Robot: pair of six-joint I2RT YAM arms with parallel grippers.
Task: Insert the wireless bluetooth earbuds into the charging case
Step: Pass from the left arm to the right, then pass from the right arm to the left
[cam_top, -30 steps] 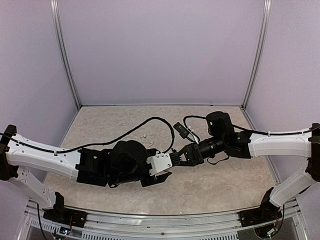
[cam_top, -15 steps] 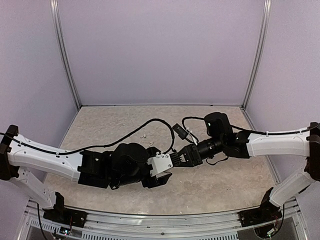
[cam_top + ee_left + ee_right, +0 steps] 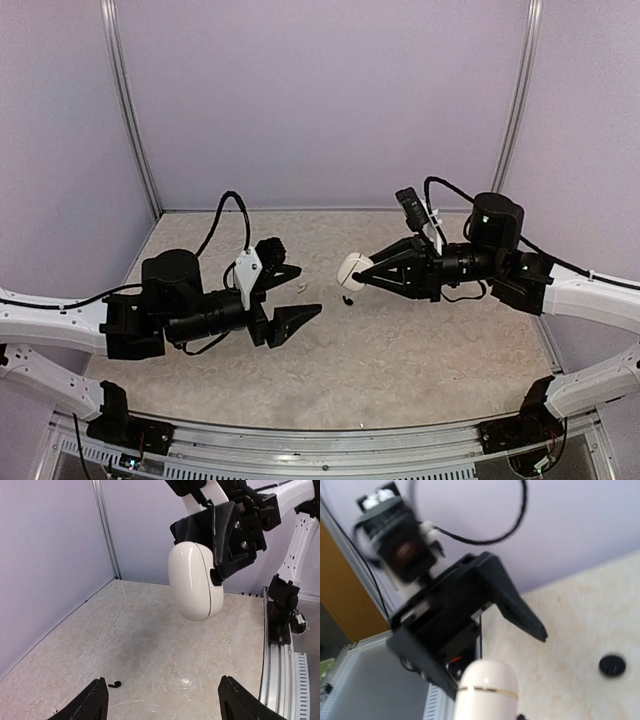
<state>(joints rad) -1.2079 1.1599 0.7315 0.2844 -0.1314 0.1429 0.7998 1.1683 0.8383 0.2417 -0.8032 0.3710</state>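
My right gripper (image 3: 364, 272) is shut on a white oval charging case (image 3: 350, 270) and holds it in the air, closed, with its seam showing. The case also shows in the left wrist view (image 3: 195, 580) and the right wrist view (image 3: 487, 690). My left gripper (image 3: 310, 288) is open and empty, facing the case from the left; it also shows in the left wrist view (image 3: 162, 702). A tiny black earbud (image 3: 347, 298) lies on the table under the case, and in the left wrist view (image 3: 115, 684). One tiny white bit lies between the grippers. The other earbuds are not in view.
A small round black object (image 3: 612, 665) lies on the table in the right wrist view. Lilac walls close the back and sides. The metal rail (image 3: 320, 455) runs along the near edge, and a cable (image 3: 232, 215) loops above the left arm.
Both grippers were together low over the table's middle. They have risen and drawn apart. The right one now carries the white case and the left one has opened.
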